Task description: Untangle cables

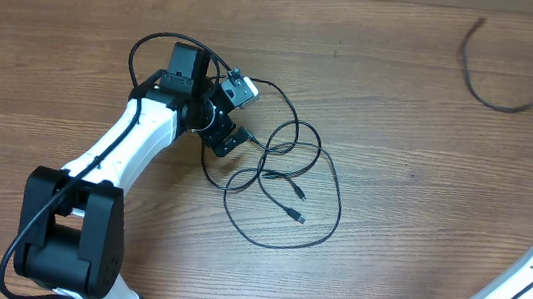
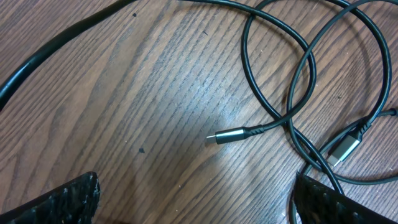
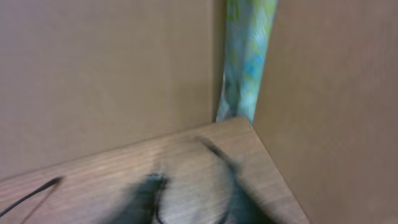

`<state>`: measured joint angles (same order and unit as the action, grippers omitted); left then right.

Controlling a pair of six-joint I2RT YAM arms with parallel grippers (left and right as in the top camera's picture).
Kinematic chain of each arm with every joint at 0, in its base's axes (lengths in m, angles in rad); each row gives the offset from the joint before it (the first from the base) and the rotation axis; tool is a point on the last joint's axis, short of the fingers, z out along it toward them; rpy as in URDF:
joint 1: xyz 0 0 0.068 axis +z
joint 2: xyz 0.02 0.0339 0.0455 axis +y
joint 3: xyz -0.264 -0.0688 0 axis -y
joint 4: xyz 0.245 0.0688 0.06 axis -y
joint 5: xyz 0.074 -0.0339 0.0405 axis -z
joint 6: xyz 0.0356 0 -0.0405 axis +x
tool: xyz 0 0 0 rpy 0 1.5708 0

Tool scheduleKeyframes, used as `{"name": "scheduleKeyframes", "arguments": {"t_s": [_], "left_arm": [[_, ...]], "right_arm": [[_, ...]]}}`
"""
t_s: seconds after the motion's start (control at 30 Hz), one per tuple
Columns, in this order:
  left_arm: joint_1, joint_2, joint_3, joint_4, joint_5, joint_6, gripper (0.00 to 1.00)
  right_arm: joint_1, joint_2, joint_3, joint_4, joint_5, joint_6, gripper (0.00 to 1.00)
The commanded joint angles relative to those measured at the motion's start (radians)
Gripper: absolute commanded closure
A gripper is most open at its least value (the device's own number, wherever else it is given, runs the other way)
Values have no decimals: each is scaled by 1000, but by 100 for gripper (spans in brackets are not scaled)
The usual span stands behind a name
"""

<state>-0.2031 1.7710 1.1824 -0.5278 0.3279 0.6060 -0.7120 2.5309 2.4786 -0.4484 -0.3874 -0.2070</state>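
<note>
Several thin black cables [image 1: 283,177] lie in overlapping loops at the table's middle. Two plug ends [image 1: 299,190] rest inside the loops. My left gripper [image 1: 240,114] sits at the loops' left edge, open wide. In the left wrist view the gripper [image 2: 199,202] has only bare wood between its fingers [image 2: 65,199]. A metal-tipped plug [image 2: 233,134] lies just ahead, and a second plug [image 2: 345,147] lies beside the right finger, which overlaps a strand. The right wrist view is blurred: my right gripper [image 3: 193,199] shows two smeared fingers standing apart over wood, holding nothing.
A separate black cable [image 1: 495,90] curves across the table's far right corner. The right arm [image 1: 523,284] comes in from the lower right, its gripper past the frame edge. Cardboard walls [image 3: 112,74] close in the table corner.
</note>
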Motion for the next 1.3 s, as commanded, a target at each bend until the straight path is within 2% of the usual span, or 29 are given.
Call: {"name": "scheduleKeyframes", "arguments": {"t_s": [0.0, 0.17, 0.33, 0.53, 0.77, 0.97, 1.27], "left_arm": [[-7, -24, -2, 1, -3, 8, 0], [-7, -24, -2, 1, -3, 8, 0], [-7, -24, -2, 1, -3, 8, 0], [-7, -24, -2, 1, -3, 8, 1], [-7, -24, -2, 1, -3, 8, 0], [-7, -24, -2, 1, -3, 8, 0], [-7, -24, -2, 1, -3, 8, 0]], "right_arm": [[15, 17, -5, 10, -21, -4, 0], [15, 17, -5, -13, -22, -4, 0], [15, 16, -5, -127, -25, -4, 0], [15, 16, -2, -337, -25, -13, 0], [17, 15, -3, -657, 15, -211, 0], [17, 16, -6, -858, 138, -248, 0], [18, 16, -10, -949, 206, -243, 0]]}}
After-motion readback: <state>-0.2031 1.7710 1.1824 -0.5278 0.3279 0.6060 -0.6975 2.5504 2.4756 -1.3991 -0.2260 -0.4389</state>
